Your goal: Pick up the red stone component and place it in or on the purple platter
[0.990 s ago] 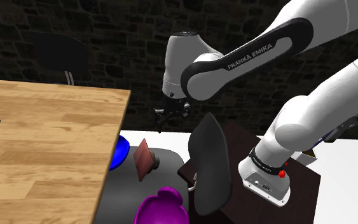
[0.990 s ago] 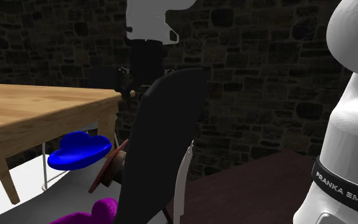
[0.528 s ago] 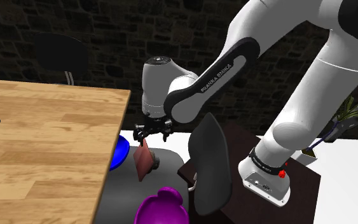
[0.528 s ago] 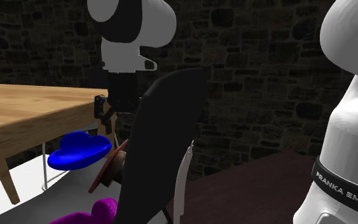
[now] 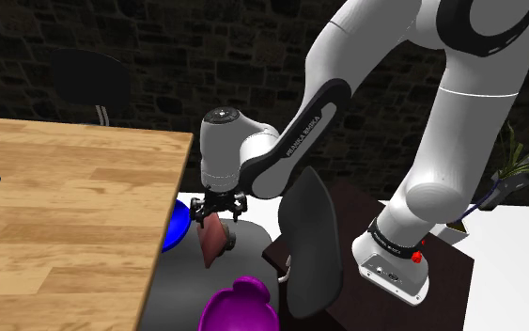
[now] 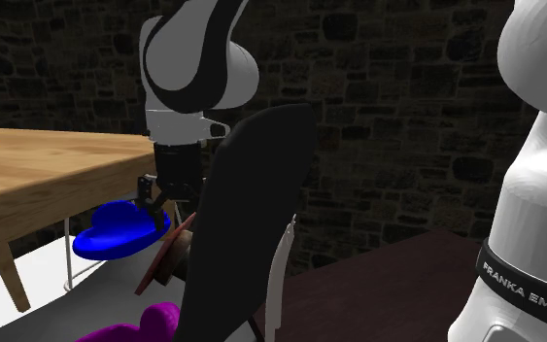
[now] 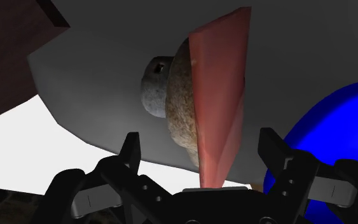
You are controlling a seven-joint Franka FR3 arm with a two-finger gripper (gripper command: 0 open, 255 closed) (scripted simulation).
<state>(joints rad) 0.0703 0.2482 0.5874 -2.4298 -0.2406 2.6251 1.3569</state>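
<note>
Dark stone walling closes off the background, and a wooden table (image 5: 65,216) fills the shoulder view's left. Beside and below it sits the grey seat of a chair, and on this stands the red stone component (image 5: 212,235): a thin reddish slab on edge, leaning, with a rounded grey-brown lump joined to one face. A blue dish (image 5: 179,226) lies just beside it toward the wooden table, and the purple platter (image 5: 239,306) sits near it at the shoulder view's lower edge, by a black chair back (image 5: 309,244). My arm rises from the stand, arches over, and slopes down to the left so that my wrist points straight down. My gripper (image 5: 217,209) hangs right over the slab's upper edge with its fingers spread. In the wrist view one stands on each side of the slab, and neither touches it. I judge the piece stiff, hard and heavy for its size. It is lopsided because of the lump, so it may swing once lifted. Its thin edge could chip. I think the best hold is across the two flat faces, close to the top, squeezed firmly.
</note>
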